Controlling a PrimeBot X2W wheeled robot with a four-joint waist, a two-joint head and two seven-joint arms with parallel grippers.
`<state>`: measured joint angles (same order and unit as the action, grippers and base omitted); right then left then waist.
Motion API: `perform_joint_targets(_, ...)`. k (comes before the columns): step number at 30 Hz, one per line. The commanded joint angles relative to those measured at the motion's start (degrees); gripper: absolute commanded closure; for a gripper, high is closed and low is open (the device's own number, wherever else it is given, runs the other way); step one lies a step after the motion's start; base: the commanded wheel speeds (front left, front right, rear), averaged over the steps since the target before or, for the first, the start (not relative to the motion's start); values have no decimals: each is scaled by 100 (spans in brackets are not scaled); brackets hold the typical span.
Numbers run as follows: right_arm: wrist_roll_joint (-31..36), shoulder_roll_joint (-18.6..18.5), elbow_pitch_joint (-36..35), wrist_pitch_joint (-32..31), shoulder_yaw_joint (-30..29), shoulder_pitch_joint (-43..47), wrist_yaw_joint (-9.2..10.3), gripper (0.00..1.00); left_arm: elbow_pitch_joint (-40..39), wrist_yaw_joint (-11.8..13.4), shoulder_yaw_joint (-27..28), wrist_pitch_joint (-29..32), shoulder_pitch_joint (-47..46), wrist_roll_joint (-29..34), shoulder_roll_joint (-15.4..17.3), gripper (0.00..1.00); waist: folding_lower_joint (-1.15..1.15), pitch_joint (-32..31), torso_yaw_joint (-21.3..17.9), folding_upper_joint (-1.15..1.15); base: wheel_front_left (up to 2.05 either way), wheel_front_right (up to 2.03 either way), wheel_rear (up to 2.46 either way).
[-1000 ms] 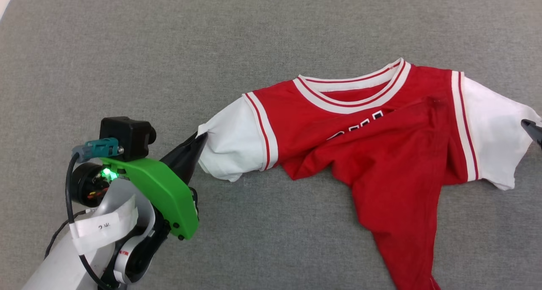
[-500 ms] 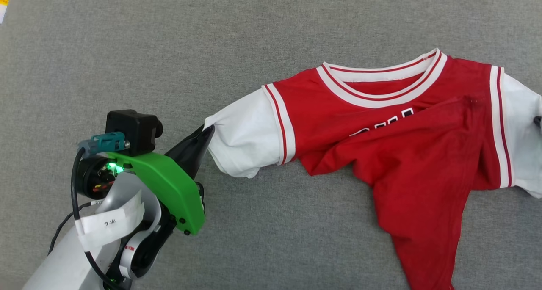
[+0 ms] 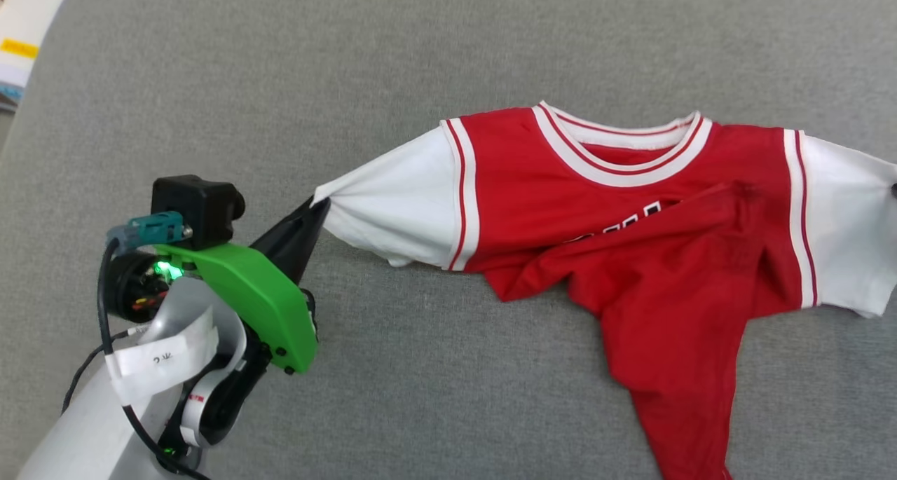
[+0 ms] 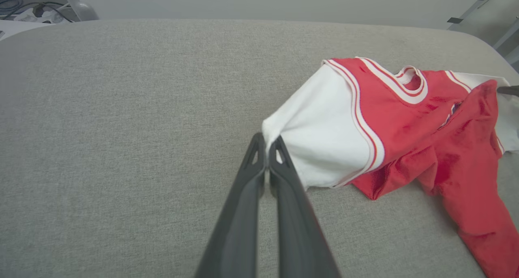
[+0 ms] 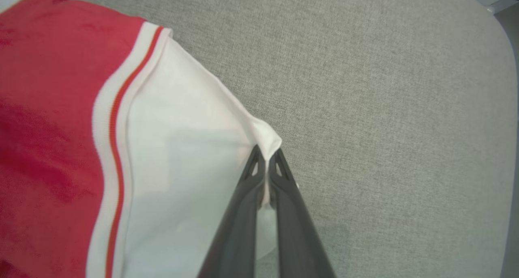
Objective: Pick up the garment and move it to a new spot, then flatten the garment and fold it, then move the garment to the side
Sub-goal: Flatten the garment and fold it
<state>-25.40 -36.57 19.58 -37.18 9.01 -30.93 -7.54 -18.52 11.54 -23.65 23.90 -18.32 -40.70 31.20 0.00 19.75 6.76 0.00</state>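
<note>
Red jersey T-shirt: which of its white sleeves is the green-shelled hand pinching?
The white sleeve on the robot's left, drawn to a point by the left hand; the right sleeve sits opposite.

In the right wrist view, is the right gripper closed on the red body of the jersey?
No, the right gripper is shut on the garment at the edge of its white sleeve, beyond the red fabric.

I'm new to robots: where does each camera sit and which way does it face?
Head view: on the head, looking down at the garment on grey fabric; left gripper and forearm show.
Left wrist view: on that wrist, looking along the left gripper, shut on one sleeve.
Right wrist view: along the right gripper, shut on the other sleeve.
Shared: head and left wrist views show the collar.
</note>
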Motion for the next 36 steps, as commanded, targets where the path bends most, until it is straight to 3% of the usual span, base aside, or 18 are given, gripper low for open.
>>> perform_joint_targets(1, 51, -83, -19, 166, 10, -54, 5, 100, 49, -40, 69, -79, -98, 75, 75, 100, 0, -420, -107, 0, 0, 0, 0)
perform_joint_targets(11, -35, -490, -403, 838, 100, -434, 5, 100, 215, -60, 462, -442, -159, 129, 316, 100, 0, -1511, -329, 0, 0, 0, 0)
perform_joint_targets(19, -184, -768, -622, 1164, 84, -560, 5, 100, 12, -32, 750, -547, -349, 175, 524, 100, 0, -2006, -409, 0, 0, 0, 0)
perform_joint_targets(31, -323, -1004, -1004, 1393, -51, -946, 5, 100, -325, -35, 1142, -478, -729, 98, 821, 100, 0, -2033, -540, 0, 0, 0, 0)
perform_joint_targets(36, -370, -986, -1043, 1578, -120, -1290, 5, 100, -392, -206, 1230, -322, -1021, -238, 837, 100, 0, -1750, -584, 0, 0, 0, 0)
